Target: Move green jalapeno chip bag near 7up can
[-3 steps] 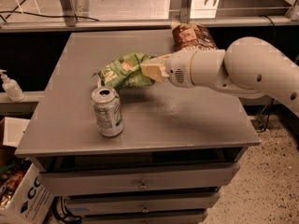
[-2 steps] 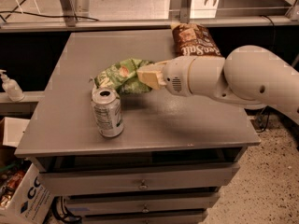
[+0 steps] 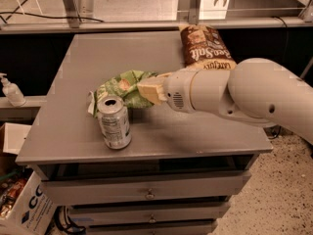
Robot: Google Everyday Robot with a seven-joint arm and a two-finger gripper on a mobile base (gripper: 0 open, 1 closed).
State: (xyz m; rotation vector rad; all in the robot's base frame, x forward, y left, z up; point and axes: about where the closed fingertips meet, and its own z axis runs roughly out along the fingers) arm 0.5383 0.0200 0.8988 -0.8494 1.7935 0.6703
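Item: green jalapeno chip bag (image 3: 121, 88), just behind 7up can (image 3: 113, 122), toward desk (image 3: 195, 131) front-left corner | gripper (image 3: 147, 88): jaws clamped on bag's right end | Advice: lower gently, release without nudging can.

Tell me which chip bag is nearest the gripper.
The green jalapeno chip bag, mid-table behind the 7up can: the gripper is clamped on its right end. The brown chip bag lies apart at the table's back edge.

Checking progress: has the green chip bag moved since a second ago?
Yes. Held at its right end by the gripper, the green chip bag has slid left and forward, closing on the can, which was nudged slightly forward.
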